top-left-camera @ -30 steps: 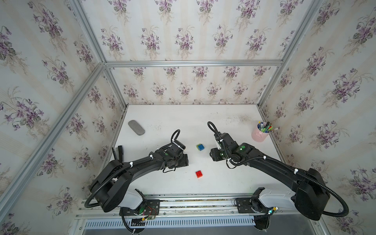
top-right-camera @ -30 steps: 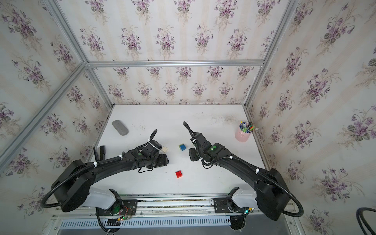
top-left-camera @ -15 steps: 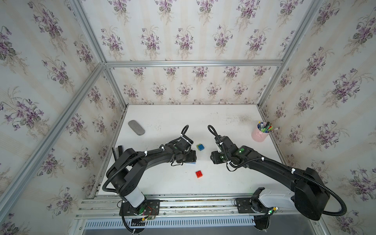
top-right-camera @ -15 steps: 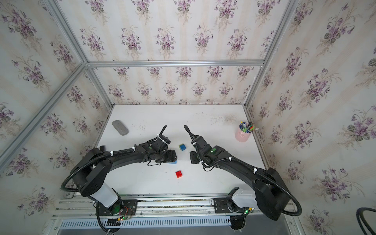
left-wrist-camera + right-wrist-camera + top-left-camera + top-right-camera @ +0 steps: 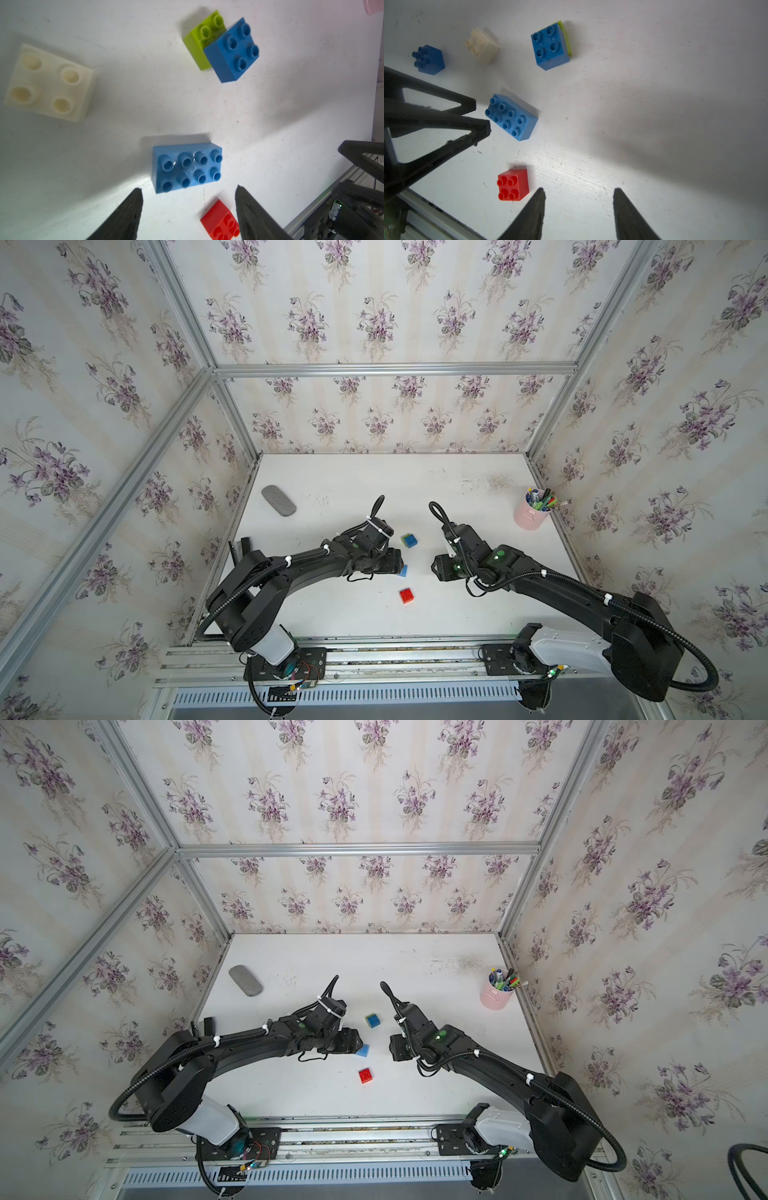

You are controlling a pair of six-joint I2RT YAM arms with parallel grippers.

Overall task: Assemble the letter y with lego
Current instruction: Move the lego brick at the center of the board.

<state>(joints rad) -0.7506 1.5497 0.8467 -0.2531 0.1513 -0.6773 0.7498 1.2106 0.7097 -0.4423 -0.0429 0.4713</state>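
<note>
The lego lies loose on the white table, and no joined letter y is in view. My left gripper (image 5: 188, 189) is open and empty, with the long light blue brick (image 5: 187, 167) just beyond its fingertips. The red brick (image 5: 220, 222) lies beside one finger. A dark blue brick (image 5: 232, 49) sits partly on the lime green one (image 5: 202, 37), and the white brick (image 5: 48, 83) lies apart. My right gripper (image 5: 578, 189) is open over bare table, next to the red brick (image 5: 512, 185). A second dark blue brick (image 5: 428, 60) shows in the right wrist view.
A pink cup of pens (image 5: 532, 512) stands at the back right by the wall. A grey oval pad (image 5: 278, 500) lies at the back left. Papered walls close in three sides, and a metal rail (image 5: 374, 655) runs along the front edge.
My left arm has swung right to the light blue brick, and its jaws have narrowed a little. The right arm has barely moved.
</note>
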